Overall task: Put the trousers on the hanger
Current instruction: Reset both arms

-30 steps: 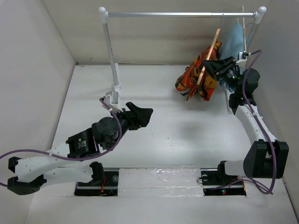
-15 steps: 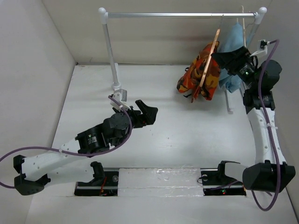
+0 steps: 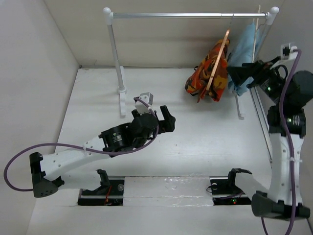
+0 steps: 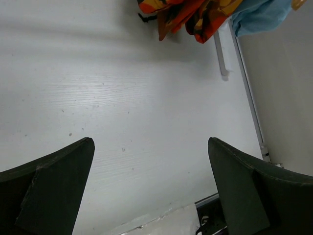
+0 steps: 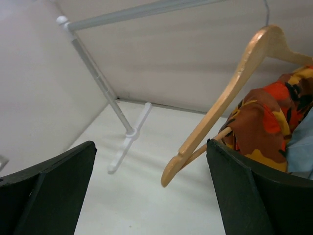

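Note:
The camouflage trousers (image 3: 204, 74) hang folded over the crossbar of the tan wooden hanger (image 3: 219, 56), whose hook sits on the rail (image 3: 188, 15). In the right wrist view the hanger (image 5: 230, 93) slants down to the left, the trousers (image 5: 264, 127) draped on its right part. My right gripper (image 3: 232, 73) is open just right of the hanger, touching nothing; its view (image 5: 150, 147) shows floor and the hanger's end between its fingers. My left gripper (image 3: 168, 120) is open over mid-table, empty (image 4: 150, 147). The trousers' lower end (image 4: 188, 17) shows at the top of the left wrist view.
A light blue garment (image 3: 243, 51) hangs on another hanger right of the trousers, close to my right gripper. The white rack has a left post (image 3: 116, 58) with a foot (image 3: 122, 100), and a right foot (image 3: 239, 106). Walls close in on three sides.
My right gripper has opened, let go at the hanger and drawn back to the right. The left arm has reached forward and right, its jaws opening wider. The hanger now hangs free.

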Available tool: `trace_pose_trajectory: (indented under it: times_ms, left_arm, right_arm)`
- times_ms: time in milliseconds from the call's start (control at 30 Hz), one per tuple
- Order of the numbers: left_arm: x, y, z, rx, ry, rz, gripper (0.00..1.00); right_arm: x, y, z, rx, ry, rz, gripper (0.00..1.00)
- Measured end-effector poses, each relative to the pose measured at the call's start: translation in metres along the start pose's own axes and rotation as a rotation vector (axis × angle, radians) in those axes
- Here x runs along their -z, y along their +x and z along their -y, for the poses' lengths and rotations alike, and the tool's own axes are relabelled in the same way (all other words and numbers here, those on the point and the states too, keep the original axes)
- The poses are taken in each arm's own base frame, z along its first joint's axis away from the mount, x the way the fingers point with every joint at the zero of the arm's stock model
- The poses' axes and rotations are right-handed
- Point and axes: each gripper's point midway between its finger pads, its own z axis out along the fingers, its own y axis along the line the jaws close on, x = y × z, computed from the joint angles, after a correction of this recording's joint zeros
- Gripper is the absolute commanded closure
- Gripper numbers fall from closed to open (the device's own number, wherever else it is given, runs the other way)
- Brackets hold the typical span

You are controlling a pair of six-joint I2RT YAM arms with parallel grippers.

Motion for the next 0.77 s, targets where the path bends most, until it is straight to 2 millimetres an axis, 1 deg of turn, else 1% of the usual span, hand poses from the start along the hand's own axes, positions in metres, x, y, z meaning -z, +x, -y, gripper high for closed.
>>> trace_pose_trajectory:
  times_ms: [33,100,200,233,300,367,433,467,500,533,600,667,767]
  left_arm:
    - [0.000,0.003,-0.002,0.000,-0.008,-0.011,0.01]
    - [0.003,0.005,-0.007,0.017,-0.013,-0.015,0.01]
    - [0.014,0.009,-0.024,0.044,-0.025,-0.022,0.01]
    - [0.018,0.010,-0.031,0.059,-0.029,-0.024,0.01]
    - [0.019,0.014,-0.048,0.100,-0.042,-0.044,0.01]
    - [0.013,0.022,-0.080,0.148,-0.098,-0.063,0.01]
    - [0.007,0.039,-0.116,0.179,-0.171,-0.092,0.01]
    - [0.007,0.048,-0.130,0.180,-0.204,-0.109,0.01]
    - [0.009,0.056,-0.139,0.179,-0.219,-0.129,0.01]
    - [0.012,0.061,-0.142,0.177,-0.218,-0.145,0.01]
    - [0.017,0.062,-0.140,0.183,-0.198,-0.154,0.01]
    - [0.019,0.059,-0.136,0.194,-0.175,-0.146,0.01]
    - [0.017,0.060,-0.131,0.201,-0.152,-0.161,0.01]
  right_arm:
    - [0.010,0.003,-0.010,0.036,-0.019,0.004,0.00]
    - [0.036,0.021,-0.029,0.090,-0.049,-0.006,0.00]
    - [0.073,0.066,-0.048,0.146,-0.087,-0.055,0.00]
    - [0.085,0.086,-0.049,0.151,-0.085,-0.084,0.00]
    - [0.104,0.127,-0.040,0.149,-0.050,-0.144,0.00]
    - [0.123,0.175,-0.023,0.119,0.012,-0.235,0.00]
    - [0.138,0.220,-0.004,0.080,0.077,-0.337,0.00]
    - [0.144,0.238,0.004,0.062,0.106,-0.383,0.00]
    - [0.150,0.253,0.011,0.046,0.133,-0.425,0.00]
    - [0.155,0.265,0.015,0.032,0.150,-0.460,0.00]
    - [0.160,0.281,0.023,0.018,0.177,-0.509,0.00]
    - [0.162,0.287,0.027,0.014,0.189,-0.542,0.00]
    - [0.159,0.290,0.032,0.012,0.204,-0.578,0.00]
